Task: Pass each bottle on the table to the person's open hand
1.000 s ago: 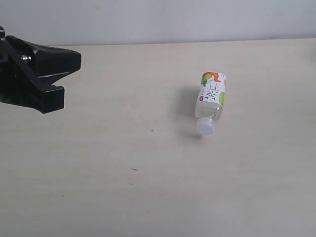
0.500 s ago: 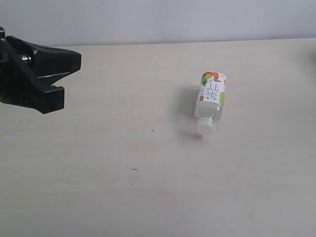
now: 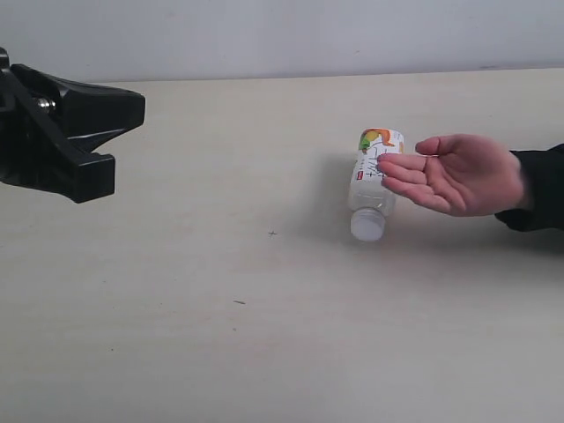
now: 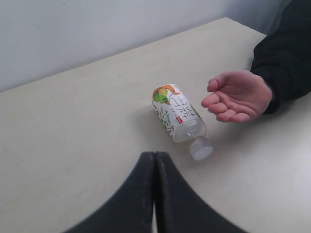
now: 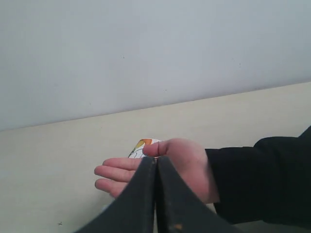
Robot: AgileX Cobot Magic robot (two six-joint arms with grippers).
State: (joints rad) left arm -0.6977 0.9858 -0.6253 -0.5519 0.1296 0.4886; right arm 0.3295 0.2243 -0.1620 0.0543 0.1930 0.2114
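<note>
Nearest, lower half of the exterior frame: the table, showing only a few dark specks.

Centre right of that frame: 1 bottle with an orange-green label lies on its side, white cap toward the lower edge. No other bottle is in view.

Just past it, the person's hand enters from the right edge, open and palm up. Its fingertips overlap the label in this view. The left wrist view shows them just beside the bottle, not touching.

Left gripper: at the upper left of the exterior frame, well apart from the bottle. Fingers pressed together, holding nothing.

Right gripper: also closed and empty. The hand is directly ahead of it, with a sliver of label showing beyond.

Farthest: a plain pale wall.

Judgement: pickup not yet begun. Risks:
1. Both grippers are closed, so a descent without opening would shove the bottle instead of gripping it.
2. The bottle is round and lying flat, so an off-centre close could roll it.
3. The hand is close to the bottle, so a wide approach from that side could strike the fingers. The right arm's line looks blocked by the hand.
4. The plastic looks thin, so a hard squeeze may buckle it and let it slip.
</note>
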